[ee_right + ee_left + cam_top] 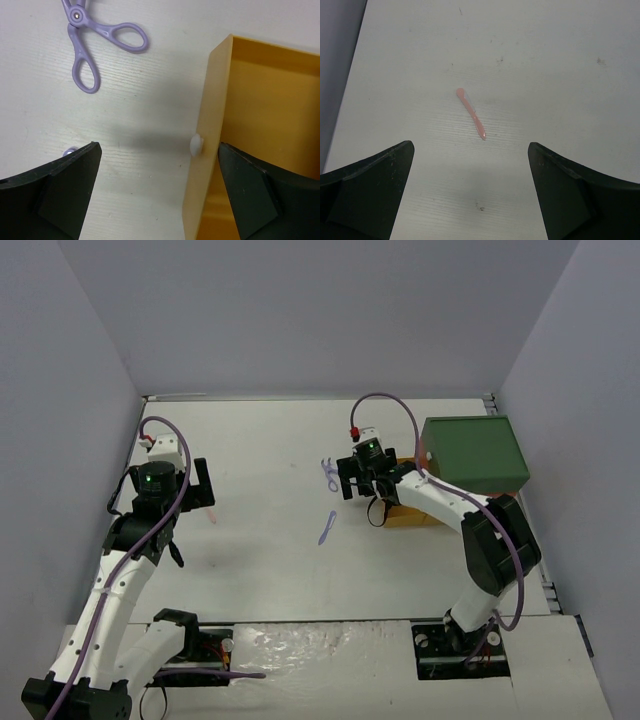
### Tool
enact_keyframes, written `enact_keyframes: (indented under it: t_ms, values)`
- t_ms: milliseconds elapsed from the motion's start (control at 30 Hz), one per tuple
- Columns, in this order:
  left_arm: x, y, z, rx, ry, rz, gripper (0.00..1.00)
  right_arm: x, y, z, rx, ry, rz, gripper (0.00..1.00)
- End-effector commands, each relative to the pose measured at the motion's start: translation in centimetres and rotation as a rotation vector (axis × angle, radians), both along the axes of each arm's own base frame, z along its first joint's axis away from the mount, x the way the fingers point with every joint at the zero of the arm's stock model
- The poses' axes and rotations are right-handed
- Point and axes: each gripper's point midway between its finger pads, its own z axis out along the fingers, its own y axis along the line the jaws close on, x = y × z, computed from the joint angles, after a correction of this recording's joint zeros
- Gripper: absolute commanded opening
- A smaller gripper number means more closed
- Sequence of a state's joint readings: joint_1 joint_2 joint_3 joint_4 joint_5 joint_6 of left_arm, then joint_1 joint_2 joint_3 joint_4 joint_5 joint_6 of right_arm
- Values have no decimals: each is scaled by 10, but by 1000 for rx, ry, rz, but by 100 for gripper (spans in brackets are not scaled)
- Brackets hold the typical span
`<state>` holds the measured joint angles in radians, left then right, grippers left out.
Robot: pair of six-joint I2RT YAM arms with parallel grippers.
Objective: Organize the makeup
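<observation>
A pink stick (471, 114) lies flat on the white table, just ahead of my left gripper (471, 149), which hangs open above it with nothing between its fingers. From above, the pink stick (212, 517) shows beside the left gripper (193, 488). My right gripper (159, 146) is open and straddles the front wall of a pulled-out yellow drawer (207, 115) with a white knob (196, 144); one finger is over the drawer's inside, the other over the table. A lilac scissor-like tool (77, 17) lies ahead of it. A second lilac tool (327, 528) lies nearer the arms.
The big green-topped box (473, 453) stands at the right, with the yellow drawer (405, 514) sticking out of its left side under the right arm. Grey walls close in the table on the left, back and right.
</observation>
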<state>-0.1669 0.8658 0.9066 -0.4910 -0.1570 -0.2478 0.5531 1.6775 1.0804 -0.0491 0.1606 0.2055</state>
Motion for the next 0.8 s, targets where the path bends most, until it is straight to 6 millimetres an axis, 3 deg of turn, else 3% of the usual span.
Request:
enact_keyframes:
  t_ms: [0,167,333,467,600,767]
  values:
    - [10,1,38,-28,-105,16,97,17,13,93,98,-237,-42,100]
    - [10,1,36,-27,-98,16,97,19,35,114,146,-266,20,99]
    - [10,1,36,-24,-97,20,97,25,56,105,138,-232,136,95]
    - [10,1,36,-23,-96,19,97,28,71,84,133,-181,188,88]
    - [10,1,35,-23,-95,18,97,36,83,57,139,-145,203,75]
    - [10,1,34,-25,-90,17,97,44,90,33,142,-123,183,69]
